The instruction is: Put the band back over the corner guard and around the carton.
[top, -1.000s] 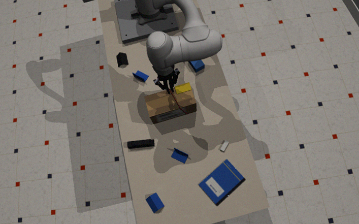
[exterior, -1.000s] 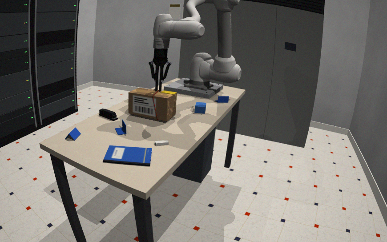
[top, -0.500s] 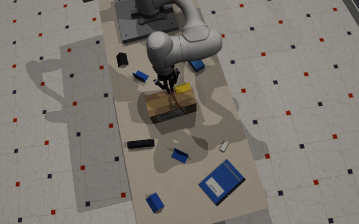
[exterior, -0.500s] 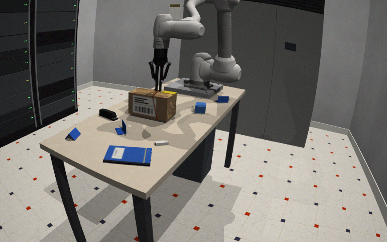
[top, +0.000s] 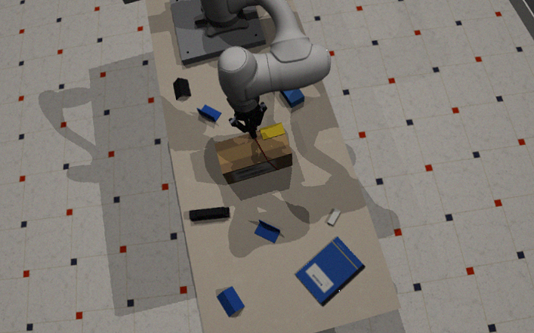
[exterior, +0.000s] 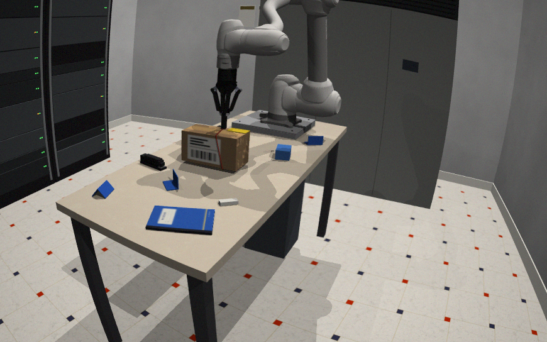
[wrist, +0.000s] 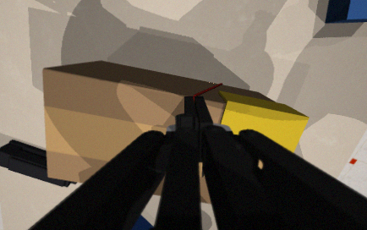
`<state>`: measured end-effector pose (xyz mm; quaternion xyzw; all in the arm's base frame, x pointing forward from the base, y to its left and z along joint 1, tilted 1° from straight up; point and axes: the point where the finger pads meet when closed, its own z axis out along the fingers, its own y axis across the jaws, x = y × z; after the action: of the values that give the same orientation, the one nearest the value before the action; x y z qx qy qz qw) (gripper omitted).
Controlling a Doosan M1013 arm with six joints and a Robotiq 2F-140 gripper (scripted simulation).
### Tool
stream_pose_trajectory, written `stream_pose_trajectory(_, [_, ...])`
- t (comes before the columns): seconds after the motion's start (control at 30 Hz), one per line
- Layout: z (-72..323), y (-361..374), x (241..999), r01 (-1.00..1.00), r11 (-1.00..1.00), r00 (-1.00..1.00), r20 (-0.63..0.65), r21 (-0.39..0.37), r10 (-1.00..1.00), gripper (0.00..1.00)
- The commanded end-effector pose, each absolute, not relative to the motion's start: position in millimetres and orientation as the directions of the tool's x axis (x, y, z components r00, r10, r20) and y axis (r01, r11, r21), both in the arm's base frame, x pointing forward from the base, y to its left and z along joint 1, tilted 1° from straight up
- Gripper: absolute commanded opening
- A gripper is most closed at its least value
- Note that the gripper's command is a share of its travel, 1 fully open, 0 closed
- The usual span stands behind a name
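A brown carton (top: 254, 155) sits level on the table; it also shows in the side view (exterior: 214, 147) and the wrist view (wrist: 118, 123). A yellow corner guard (top: 272, 130) sits on its far right top corner, and shows in the wrist view (wrist: 262, 123). A thin red band (top: 265, 154) runs slantwise over the carton's top and front, left of the guard and not over it. My gripper (top: 252, 133) points straight down at the carton's far top edge. Its fingers (wrist: 195, 101) are shut on the band, which sticks out beyond the tips (wrist: 207, 90).
A blue notebook (top: 329, 270), blue blocks (top: 230, 301) (top: 292, 97) and blue angle pieces (top: 267, 231) (top: 209, 112) lie around. A black bar (top: 208, 213) lies left of the carton, a black block (top: 181, 88) at the far left, a white piece (top: 332, 216) at the right. The arm's base (top: 217, 24) stands behind.
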<state>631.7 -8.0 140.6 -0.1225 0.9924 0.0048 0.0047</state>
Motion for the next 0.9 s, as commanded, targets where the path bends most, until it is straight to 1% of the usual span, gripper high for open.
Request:
stream_pose_trajectory(0.0, [138.5,-5.0,632.3,-0.244,0.97,-0.97,-0.015,0.014,-0.244,0.1])
stream_pose_trajectory(0.87, [140.7,-5.0,632.2,-0.244,0.97,-0.97,-0.014,0.014,-0.244,0.1])
